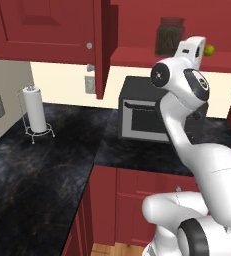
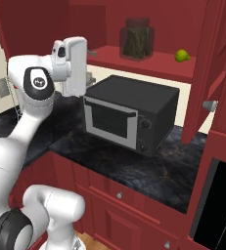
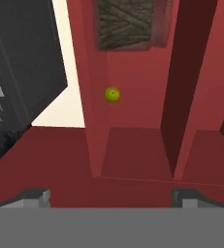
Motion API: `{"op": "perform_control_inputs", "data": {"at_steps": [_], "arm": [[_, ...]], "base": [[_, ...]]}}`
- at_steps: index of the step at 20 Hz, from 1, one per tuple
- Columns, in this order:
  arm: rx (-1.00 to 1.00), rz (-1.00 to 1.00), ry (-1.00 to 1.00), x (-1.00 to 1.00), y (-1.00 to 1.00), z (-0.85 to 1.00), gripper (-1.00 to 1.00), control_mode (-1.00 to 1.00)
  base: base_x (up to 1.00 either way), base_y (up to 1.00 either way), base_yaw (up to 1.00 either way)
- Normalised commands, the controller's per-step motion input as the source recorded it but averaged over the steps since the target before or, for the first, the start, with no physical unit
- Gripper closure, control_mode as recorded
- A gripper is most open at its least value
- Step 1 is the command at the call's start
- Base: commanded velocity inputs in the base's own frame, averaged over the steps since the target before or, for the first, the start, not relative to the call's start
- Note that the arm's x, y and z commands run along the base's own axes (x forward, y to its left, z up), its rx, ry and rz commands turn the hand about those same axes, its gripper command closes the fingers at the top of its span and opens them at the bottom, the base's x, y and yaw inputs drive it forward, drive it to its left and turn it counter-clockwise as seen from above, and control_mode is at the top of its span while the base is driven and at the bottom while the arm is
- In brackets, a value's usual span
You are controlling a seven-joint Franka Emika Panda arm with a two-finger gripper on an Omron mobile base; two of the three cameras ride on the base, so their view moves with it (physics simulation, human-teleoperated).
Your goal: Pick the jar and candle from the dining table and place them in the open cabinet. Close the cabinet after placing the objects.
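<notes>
The tall clear glass jar w/ dark lid, full of brown sticks, stands on the red cabinet shelf near a small green ball. The robot's two-finger gripper is wide open, holding nothing.

A: Which colour is the cabinet?
B: It is deep red, the doors and the inner shelf too, and the knobs are silver. The drawer units under the counter are the same red.
A: And the jar?
B: Clear glass, a dark lid, filled with dark olive-brown sticks. Beside it the ball is yellow-green.
A: The counter?
B: Black stone with thin brownish and grey veins, like marble.
A: The oven?
B: The microwave oven is black, with a grey frame around its dark door. The wall behind is pale cream.
A: The paper towel roll?
B: White, on a thin silver wire stand.
A: The arm?
B: White, with dark joints.
</notes>
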Motion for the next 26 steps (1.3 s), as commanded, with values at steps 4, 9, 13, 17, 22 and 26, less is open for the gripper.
{"op": "perform_control_inputs", "data": {"at_steps": [4,9,13,17,22,26], "arm": [[0.15,-0.08,0.00,-0.64,0.00,-0.14,-1.00,-1.00],[0.05,-0.04,0.00,-0.48,0.03,-0.24,-1.00,-1.00],[0.00,0.00,0.00,-0.13,0.07,-0.07,-1.00,-1.00],[0.00,0.00,0.00,0.00,0.00,0.00,-1.00,-1.00],[0.00,-0.02,-0.10,-0.37,0.00,0.00,-1.00,1.00],[0.00,0.00,0.00,0.00,0.00,0.00,-1.00,1.00]], "base": [[0.00,0.00,0.00],[0.00,0.00,0.00],[0.00,0.00,0.00],[0.00,0.00,0.00],[-0.20,0.00,-0.03],[-0.85,0.10,-0.24]]}}
